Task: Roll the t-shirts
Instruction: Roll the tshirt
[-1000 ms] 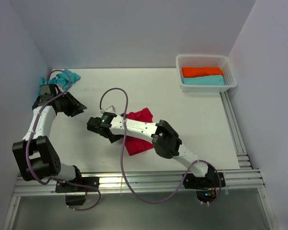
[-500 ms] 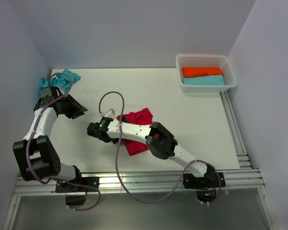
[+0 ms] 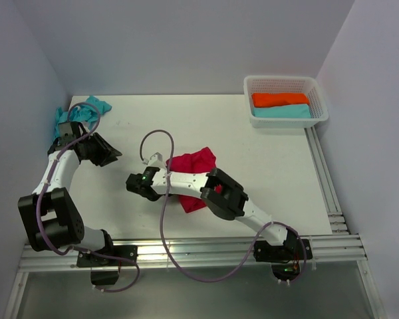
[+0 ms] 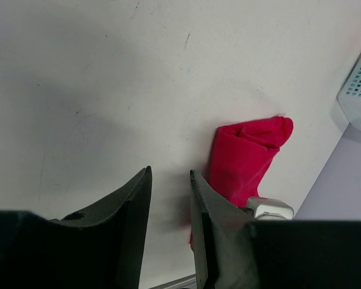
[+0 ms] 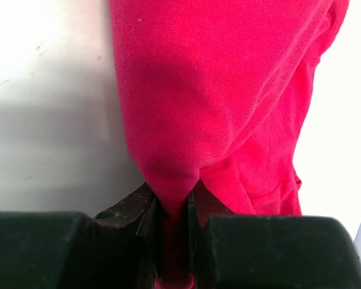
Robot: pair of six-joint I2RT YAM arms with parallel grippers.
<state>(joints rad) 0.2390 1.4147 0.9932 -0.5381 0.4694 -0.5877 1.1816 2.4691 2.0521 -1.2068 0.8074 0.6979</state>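
Note:
The crimson t-shirt point(image 3: 194, 171) lies bunched at mid-table. My right gripper point(image 3: 165, 178) is at its left edge, shut on a pinched fold of the red cloth point(image 5: 228, 90); the fold runs down between the black jaws of the right gripper point(image 5: 173, 198). The turquoise t-shirt point(image 3: 88, 109) lies crumpled in the back left corner, partly behind my left arm. My left gripper point(image 3: 110, 154) hovers just right of it, well left of the red shirt. In the left wrist view the left gripper point(image 4: 170, 174) stands partly open over bare table, nothing between its fingers, with the red shirt point(image 4: 246, 158) beyond.
A white lattice basket point(image 3: 279, 78) stands at the back right, holding an orange roll point(image 3: 279, 99) and a turquoise roll point(image 3: 282, 111). An aluminium rail point(image 3: 326, 179) runs along the table's right edge. Grey walls close the left, back and right.
My right gripper has shut on the red shirt's left edge, and the shirt has bunched and shifted slightly. The left arm has barely moved.

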